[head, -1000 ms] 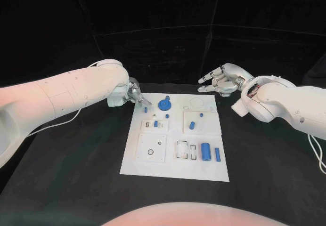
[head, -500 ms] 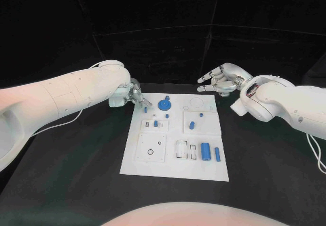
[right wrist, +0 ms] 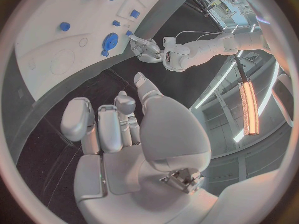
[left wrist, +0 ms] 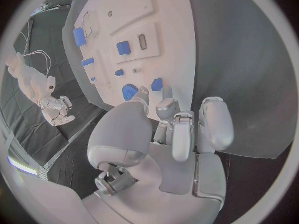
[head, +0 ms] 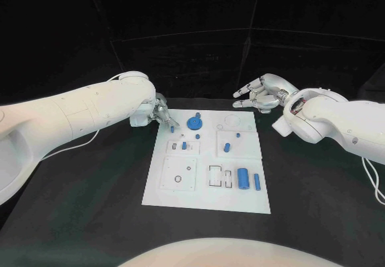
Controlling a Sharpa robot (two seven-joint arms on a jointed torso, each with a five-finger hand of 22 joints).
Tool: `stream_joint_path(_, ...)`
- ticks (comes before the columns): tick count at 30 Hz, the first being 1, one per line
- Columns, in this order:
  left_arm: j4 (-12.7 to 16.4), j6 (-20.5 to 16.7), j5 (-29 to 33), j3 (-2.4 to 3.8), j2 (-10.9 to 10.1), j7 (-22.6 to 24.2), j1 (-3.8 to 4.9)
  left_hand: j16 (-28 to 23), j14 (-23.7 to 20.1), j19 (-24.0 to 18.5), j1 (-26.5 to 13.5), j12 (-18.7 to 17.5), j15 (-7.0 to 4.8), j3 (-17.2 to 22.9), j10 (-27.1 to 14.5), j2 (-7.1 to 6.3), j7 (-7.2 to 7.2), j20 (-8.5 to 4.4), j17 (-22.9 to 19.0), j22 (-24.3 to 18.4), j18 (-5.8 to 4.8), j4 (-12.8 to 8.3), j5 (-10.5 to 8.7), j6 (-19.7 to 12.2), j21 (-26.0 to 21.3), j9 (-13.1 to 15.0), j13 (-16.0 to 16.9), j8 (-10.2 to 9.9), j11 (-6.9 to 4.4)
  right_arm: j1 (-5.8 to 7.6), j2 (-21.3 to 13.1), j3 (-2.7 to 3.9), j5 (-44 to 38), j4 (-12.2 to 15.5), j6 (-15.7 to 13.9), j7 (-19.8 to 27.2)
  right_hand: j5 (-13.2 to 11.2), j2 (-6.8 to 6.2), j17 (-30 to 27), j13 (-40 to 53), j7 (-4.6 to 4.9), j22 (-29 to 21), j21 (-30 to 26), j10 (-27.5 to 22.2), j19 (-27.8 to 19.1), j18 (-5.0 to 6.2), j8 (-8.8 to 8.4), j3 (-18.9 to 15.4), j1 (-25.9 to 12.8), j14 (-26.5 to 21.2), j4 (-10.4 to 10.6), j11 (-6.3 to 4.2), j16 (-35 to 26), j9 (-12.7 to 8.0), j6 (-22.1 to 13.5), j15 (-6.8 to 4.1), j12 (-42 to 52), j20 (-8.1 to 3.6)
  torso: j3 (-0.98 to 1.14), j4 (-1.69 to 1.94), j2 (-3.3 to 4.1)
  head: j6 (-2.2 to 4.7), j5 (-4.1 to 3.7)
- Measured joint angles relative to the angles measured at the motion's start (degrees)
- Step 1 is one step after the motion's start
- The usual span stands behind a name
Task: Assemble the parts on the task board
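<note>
The white task board [head: 207,192] lies in the middle of the table. My left hand [head: 159,113] reaches over its far left corner, and thumb and finger hover nearly shut just above a small blue peg [head: 172,129] standing there; in the left wrist view the peg [left wrist: 157,83] shows just past the fingertips of that hand [left wrist: 165,129]. A round blue gear [head: 194,122] sits just right of the peg. My right hand [head: 258,94] hovers open beyond the board's far right corner, holding nothing, its fingers [right wrist: 106,127] just past the board's far edge.
Other blue parts lie on the board: a thick cylinder [head: 242,178] and a slim one [head: 257,182] near the right front, and short pieces [head: 227,147] [head: 183,146] at mid-board. Black table surrounds the board.
My left hand has edged slightly right toward the board's corner with the peg at its fingertips. The right hand has hardly moved.
</note>
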Motion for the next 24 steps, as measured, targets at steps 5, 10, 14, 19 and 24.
stream_joint_path(5,-0.2,0.1,0.0,0.0,0.2,0.0,-0.12,0.0,0.0,0.0,0.0,0.0,0.0,-0.1,0.0,0.0,0.0,0.0,0.0,0.0,0.0,-0.1,0.0,0.0,0.0,0.0,0.0,0.0,0.0,0.0,0.0,0.0,0.0,0.0,0.0,0.0,0.0,0.0,0.0,0.0,0.0,0.0,0.0,0.0,0.0,0.0,0.0,0.0,0.0,0.0,0.0,0.0,0.0,0.0,0.0,0.0,0.0,0.0,-0.01,-0.03,0.03,-0.07,-0.13)
stream_joint_path(10,-0.2,0.1,0.0,0.0,0.2,0.0,-0.2,0.0,0.0,0.0,0.3,0.2,0.0,-0.1,0.0,0.27,0.0,0.0,0.0,0.1,0.0,-0.1,0.0,0.0,0.0,0.0,0.1,0.0,0.0,0.0,0.1,0.0,0.0,0.0,0.0,0.0,0.0,0.0,0.0,0.0,0.0,0.0,0.0,0.0,0.0,0.0,0.0,0.0,0.0,0.0,0.0,0.0,0.0,0.0,0.0,0.0,0.0,0.0,-0.02,-0.02,0.03,-0.18,-0.24)
stream_joint_path(14,-0.2,0.1,0.0,0.0,0.3,0.0,-0.25,0.0,0.0,0.0,0.3,0.2,0.0,-0.1,0.0,0.27,0.0,0.0,0.0,0.2,0.0,-0.1,0.0,0.0,0.0,0.0,0.1,0.0,0.0,0.0,0.2,0.0,0.0,0.0,0.0,0.0,0.0,0.0,0.0,0.0,0.0,0.0,0.0,0.0,0.0,0.0,0.0,0.0,0.0,0.0,0.0,0.0,0.0,0.0,0.0,0.0,0.0,0.0,-0.02,0.01,0.02,-0.23,-0.26)
stream_joint_path(19,-0.2,0.1,0.0,0.0,0.4,0.0,-0.26,0.0,0.0,0.0,0.5,0.2,0.0,-0.1,0.0,0.55,-0.01,0.0,0.0,0.2,0.0,-0.1,0.0,0.0,0.0,-0.1,0.2,0.0,0.0,0.0,0.2,0.0,0.0,-0.1,0.0,0.0,0.0,0.0,0.0,0.0,0.0,0.0,0.0,0.0,0.0,0.0,0.0,0.0,0.0,0.0,0.0,0.0,0.0,0.0,0.0,0.0,0.0,0.0,-0.02,0.01,-0.01,-0.27,-0.3)
stream_joint_path(24,-0.2,0.1,0.0,0.0,0.4,0.0,-0.28,0.0,0.0,0.0,1.5,0.2,0.0,0.1,0.2,1.5,-0.01,0.0,0.0,0.2,0.0,-0.8,0.0,0.4,0.0,-0.3,0.2,0.0,-0.21,0.0,0.2,0.0,0.0,-0.1,0.0,0.0,0.0,0.0,0.0,0.0,0.0,0.0,0.0,0.0,0.0,0.0,0.0,0.0,0.0,0.0,0.0,0.0,0.0,0.0,0.0,0.0,0.0,0.0,-0.02,0.02,-0.01,-0.31,-0.35)
